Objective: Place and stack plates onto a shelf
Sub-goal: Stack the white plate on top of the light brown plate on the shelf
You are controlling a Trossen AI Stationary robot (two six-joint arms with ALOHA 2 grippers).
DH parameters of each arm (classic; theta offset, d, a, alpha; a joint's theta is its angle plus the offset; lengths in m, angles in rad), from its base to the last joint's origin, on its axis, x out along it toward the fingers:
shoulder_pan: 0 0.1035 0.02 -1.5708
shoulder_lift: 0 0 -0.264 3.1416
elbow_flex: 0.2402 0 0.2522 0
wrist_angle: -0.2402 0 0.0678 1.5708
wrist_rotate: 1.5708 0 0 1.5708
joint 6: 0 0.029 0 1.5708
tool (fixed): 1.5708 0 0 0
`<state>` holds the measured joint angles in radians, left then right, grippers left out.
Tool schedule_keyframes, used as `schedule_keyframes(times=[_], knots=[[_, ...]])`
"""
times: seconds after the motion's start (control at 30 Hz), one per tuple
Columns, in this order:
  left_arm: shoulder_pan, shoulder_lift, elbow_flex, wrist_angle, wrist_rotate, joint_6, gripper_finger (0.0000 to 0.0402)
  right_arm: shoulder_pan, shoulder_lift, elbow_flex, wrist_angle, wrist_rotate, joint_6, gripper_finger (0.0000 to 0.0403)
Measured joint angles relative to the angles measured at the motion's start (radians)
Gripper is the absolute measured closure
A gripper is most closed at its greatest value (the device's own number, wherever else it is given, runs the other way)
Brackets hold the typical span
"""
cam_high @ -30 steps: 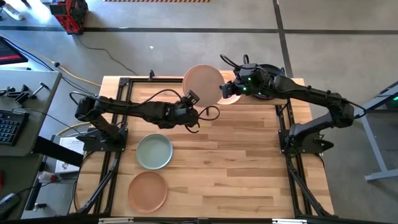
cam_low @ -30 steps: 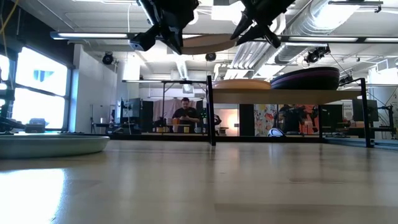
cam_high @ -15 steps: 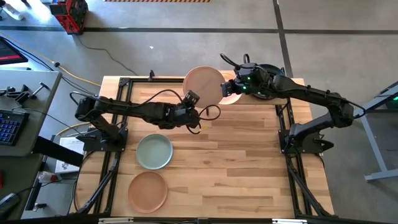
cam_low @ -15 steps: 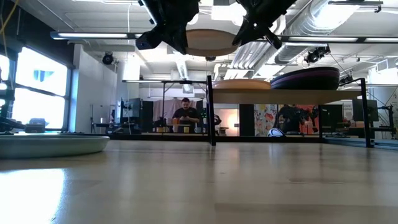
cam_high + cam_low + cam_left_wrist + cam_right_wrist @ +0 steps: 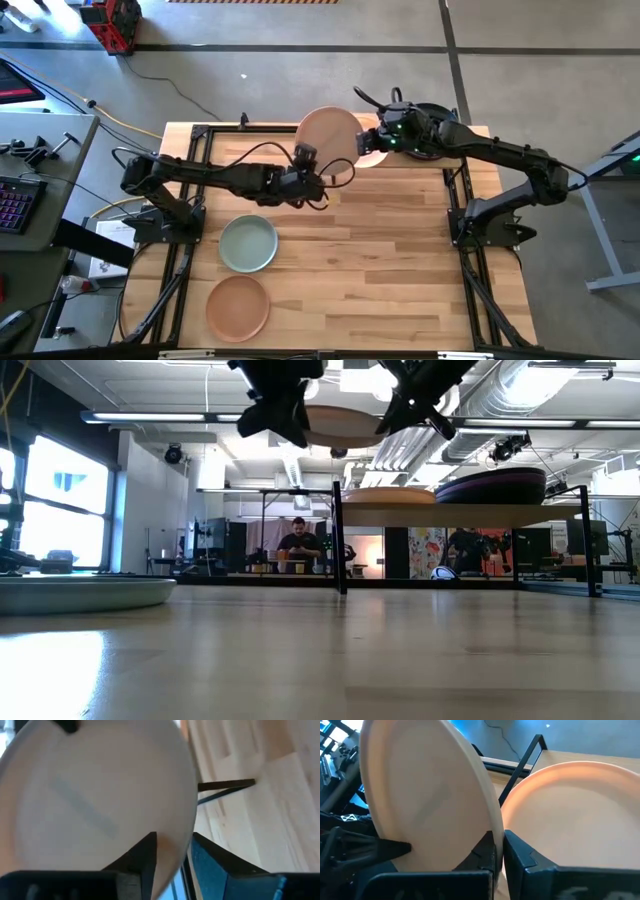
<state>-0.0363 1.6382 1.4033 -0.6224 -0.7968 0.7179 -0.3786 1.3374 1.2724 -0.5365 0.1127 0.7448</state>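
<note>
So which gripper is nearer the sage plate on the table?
Left. The left gripper hangs above the table just up and right of the sage plate, open at the beige plate's rim. The right gripper is farther off, over the shelf, clamping that beige plate.

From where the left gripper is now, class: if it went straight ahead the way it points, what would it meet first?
The beige plate. The left gripper is open with that plate's rim between its fingers, while the right gripper grips the rim opposite. Depth is unclear, but nothing else lies nearer.
</note>
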Motion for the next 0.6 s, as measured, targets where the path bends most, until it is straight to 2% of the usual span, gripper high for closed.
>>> schedule_keyframes(times=[0.13,0.37,0.53,0.6], knots=[[-0.014,0.0,0.0,-0.005,-0.07,-0.083,0.0289,-0.038,-0.003,0.0,-0.003,-0.003,-0.009,0.0403],[-0.035,0.0,0.0,-0.024,-0.092,-0.142,0.0291,-0.129,-0.006,0.0,-0.005,-0.022,-0.028,0.0403],[-0.046,0.0,0.0,-0.069,-0.242,-0.199,0.0291,-0.2,-0.006,0.0,-0.042,-0.072,-0.045,0.0403],[-0.045,0.0,0.0,-0.099,-0.271,-0.234,0.0291,-0.225,-0.006,0.0,-0.07,-0.088,-0.047,0.0403]])
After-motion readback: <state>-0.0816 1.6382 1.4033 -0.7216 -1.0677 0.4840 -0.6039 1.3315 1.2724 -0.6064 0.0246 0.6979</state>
